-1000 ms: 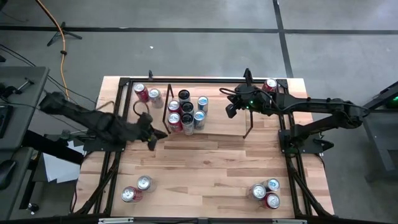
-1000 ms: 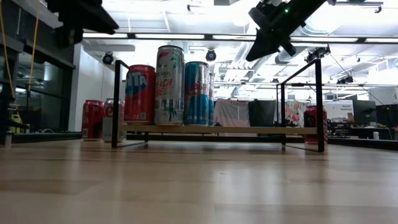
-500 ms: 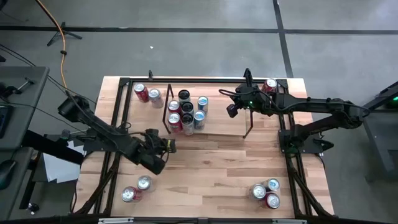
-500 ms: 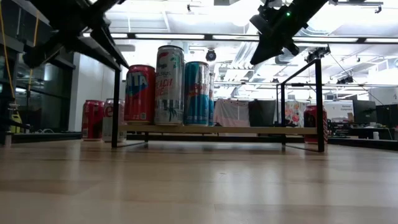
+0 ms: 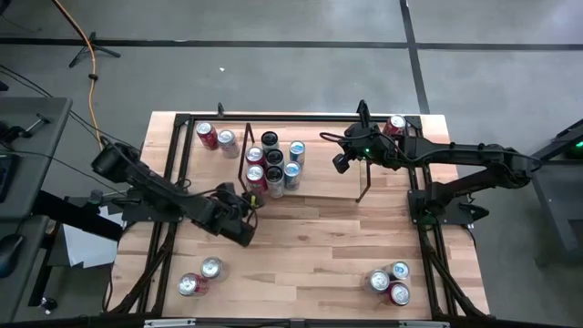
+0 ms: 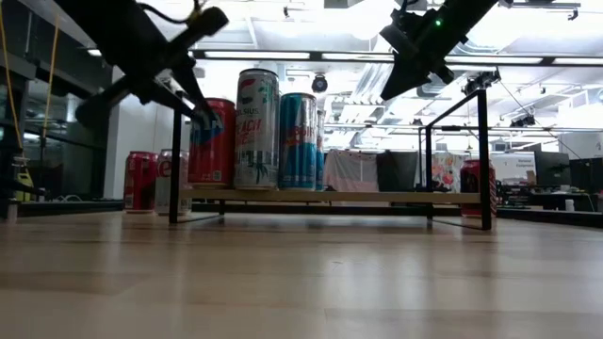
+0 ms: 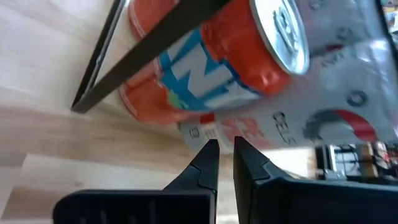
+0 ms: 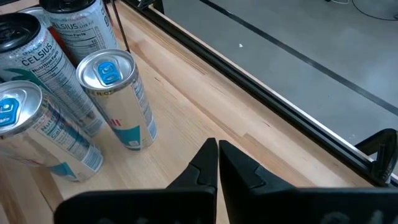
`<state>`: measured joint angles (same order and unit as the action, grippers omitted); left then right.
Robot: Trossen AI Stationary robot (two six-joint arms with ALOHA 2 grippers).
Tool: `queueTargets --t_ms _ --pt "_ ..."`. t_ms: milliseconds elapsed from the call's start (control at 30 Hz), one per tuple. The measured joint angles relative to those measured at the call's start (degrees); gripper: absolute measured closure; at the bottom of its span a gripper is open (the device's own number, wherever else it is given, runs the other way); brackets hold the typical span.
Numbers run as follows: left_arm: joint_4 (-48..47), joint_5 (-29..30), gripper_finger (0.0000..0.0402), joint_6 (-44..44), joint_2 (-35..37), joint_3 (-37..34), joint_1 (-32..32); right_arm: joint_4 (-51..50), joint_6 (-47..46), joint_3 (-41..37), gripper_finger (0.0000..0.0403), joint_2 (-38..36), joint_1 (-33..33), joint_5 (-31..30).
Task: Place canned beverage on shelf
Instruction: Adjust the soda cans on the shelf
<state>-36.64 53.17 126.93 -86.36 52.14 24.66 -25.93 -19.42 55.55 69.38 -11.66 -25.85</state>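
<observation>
Left pincer (image 5: 248, 206): pressed together, empty, just off the shelf's 7 o'clock corner, pointing at the red can (image 7: 205, 81).
Shelf (image 5: 357, 171): table's 12 o'clock half; cans clustered at its 9 o'clock end.
Right pincer (image 5: 339, 162): pressed together, empty, above the shelf's 3 o'clock part.

A robotics lab or workshop: a wooden bench (image 5: 301, 246) stands on a grey concrete floor (image 5: 273, 73) crossed by dark lines. Beyond the bench, an orange cable (image 5: 91, 55) trails; behind it, the low view shows strip lights (image 6: 283, 54), ceiling ducts and cluttered desks (image 6: 546, 193).
</observation>
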Motion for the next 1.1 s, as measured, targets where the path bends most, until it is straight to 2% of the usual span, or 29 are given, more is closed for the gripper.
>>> queueTargets --t_ms 967,1100 --pt "-1.1 -0.4 0.0401 -6.6 -0.2 0.0 -5.3 0.1 -1.7 0.0 0.0403 0.0 0.0 0.1" --pt "-1.1 -2.6 0.0401 -7.1 0.8 0.0 -5.0 0.1 -1.7 0.0 0.0403 0.0 0.0 0.1"
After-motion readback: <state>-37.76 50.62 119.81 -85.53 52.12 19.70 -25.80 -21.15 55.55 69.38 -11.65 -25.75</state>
